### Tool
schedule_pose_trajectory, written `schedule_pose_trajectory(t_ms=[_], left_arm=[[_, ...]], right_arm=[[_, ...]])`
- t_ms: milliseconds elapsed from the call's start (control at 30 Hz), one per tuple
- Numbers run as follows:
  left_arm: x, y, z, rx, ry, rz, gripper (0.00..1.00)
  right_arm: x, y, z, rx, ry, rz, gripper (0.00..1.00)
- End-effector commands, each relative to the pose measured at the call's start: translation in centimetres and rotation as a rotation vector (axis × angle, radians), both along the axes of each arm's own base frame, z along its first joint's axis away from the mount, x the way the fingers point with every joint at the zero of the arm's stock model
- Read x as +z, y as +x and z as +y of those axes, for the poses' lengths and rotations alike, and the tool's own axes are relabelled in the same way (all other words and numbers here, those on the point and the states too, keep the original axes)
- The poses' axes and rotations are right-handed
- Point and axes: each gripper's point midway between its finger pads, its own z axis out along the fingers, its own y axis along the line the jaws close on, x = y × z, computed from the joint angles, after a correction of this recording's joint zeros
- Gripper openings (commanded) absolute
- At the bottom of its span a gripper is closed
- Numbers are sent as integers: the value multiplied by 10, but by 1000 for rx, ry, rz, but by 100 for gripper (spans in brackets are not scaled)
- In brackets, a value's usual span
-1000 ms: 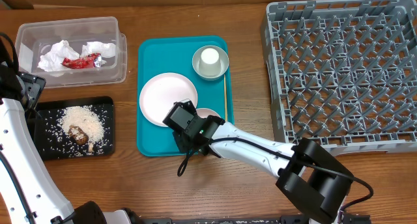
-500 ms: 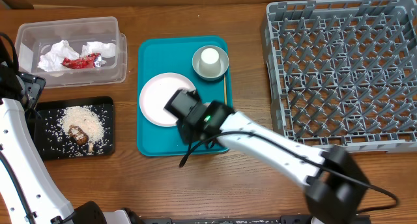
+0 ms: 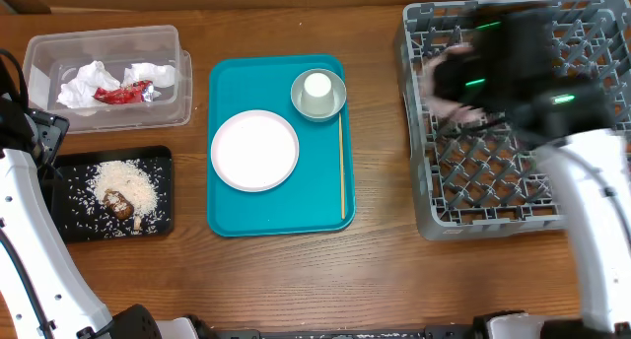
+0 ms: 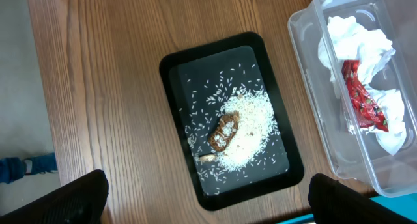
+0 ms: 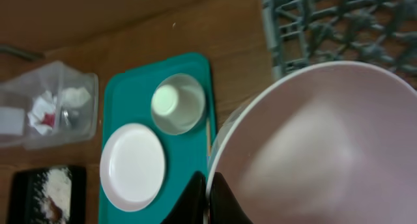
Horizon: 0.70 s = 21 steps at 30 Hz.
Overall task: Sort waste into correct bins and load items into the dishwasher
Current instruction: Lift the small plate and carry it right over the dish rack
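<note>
My right gripper (image 5: 210,196) is shut on the rim of the pinkish-white dish (image 5: 326,146). In the overhead view it is a blur above the left part of the grey dish rack (image 3: 592,43). The white plate (image 3: 254,150), the grey bowl (image 3: 333,102) holding the white cup (image 3: 316,86), and the wooden stick (image 3: 341,167) lie on the teal tray (image 3: 227,211). My left gripper (image 4: 208,201) is open above the black tray (image 4: 172,74), which holds rice (image 4: 251,129) and a brown lump (image 4: 223,129). The clear tub (image 3: 39,53) holds napkins (image 3: 84,83) and a red wrapper (image 3: 123,94).
The left arm (image 3: 25,211) runs along the table's left edge beside the black tray (image 3: 69,226). Bare wood lies between the teal tray and the rack. The tub (image 4: 313,68) stands close beside the black tray.
My right arm lifted the pinkish-white dish off the teal tray and swung it right, over the dish rack. The left arm has not moved.
</note>
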Motion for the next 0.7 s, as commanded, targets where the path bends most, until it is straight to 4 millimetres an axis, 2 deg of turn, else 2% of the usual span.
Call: schedule_pose_trajectory(t_ms=[0,167,267,333,500,667], left_arm=[[1,-1,-2,16,-5,-13,100],[1,-1,-2,16,-5,-13,100],[1,-1,-2,16,-5,-13,100],[1,-1,-2,16,-5,-13,100],[1,-1,-2,16,-5,-13,100],[1,-1,-2,16,-5,-13,100]], right_arm=[[18,1,-31,105,208,-41,4],[17,3,-108,87,433,-103,4],[4,4,-154,17,502,-119,4],[-6,6,-176,-10,539,-126,4],[-34,16,-211,-36,605,-137,4],[-44,24,-220,-6,713,-165,4]])
